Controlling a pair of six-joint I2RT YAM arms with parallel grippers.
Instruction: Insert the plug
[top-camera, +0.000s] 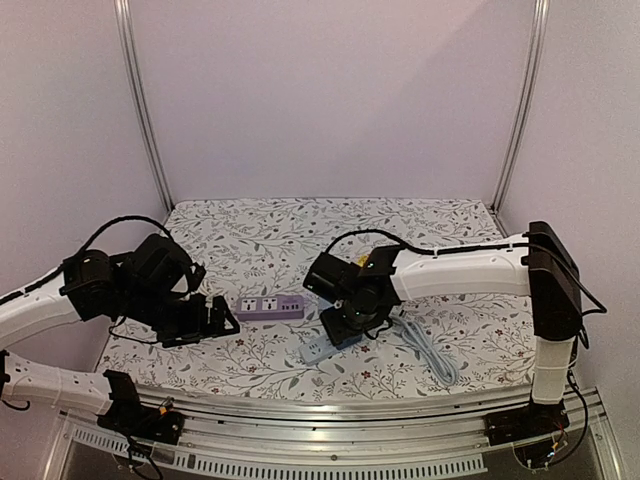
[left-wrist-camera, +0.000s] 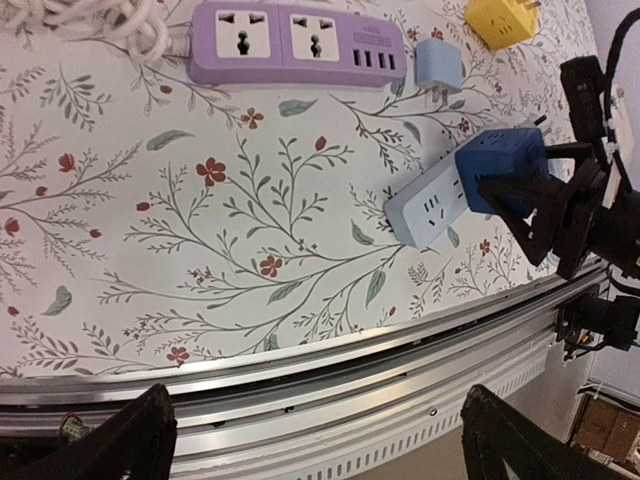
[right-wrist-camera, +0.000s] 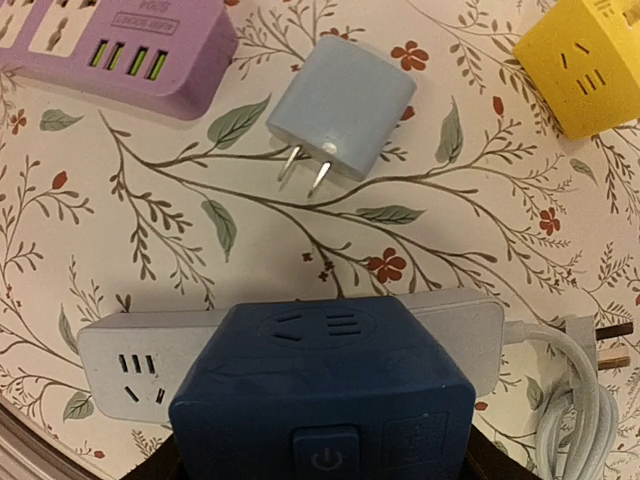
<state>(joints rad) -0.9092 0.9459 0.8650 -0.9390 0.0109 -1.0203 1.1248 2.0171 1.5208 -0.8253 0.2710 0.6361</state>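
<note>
At table (top-camera: 250, 230) centre, clasped blue cube plug (right-wrist-camera: 320, 390) in right gripper (top-camera: 345, 325), jaws half-spread, forearm stretched in from 3 o'clock, wrist tipped down. Held plug over grey power strip (right-wrist-camera: 130, 365). Hung left gripper (top-camera: 226, 318) wide at purple strip's (top-camera: 268, 306) 9 o'clock.

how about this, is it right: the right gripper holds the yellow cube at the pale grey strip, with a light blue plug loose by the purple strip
No: the right gripper holds the dark blue cube, not the yellow cube, which lies loose. The right wrist view shows it; the rest stands.
</note>
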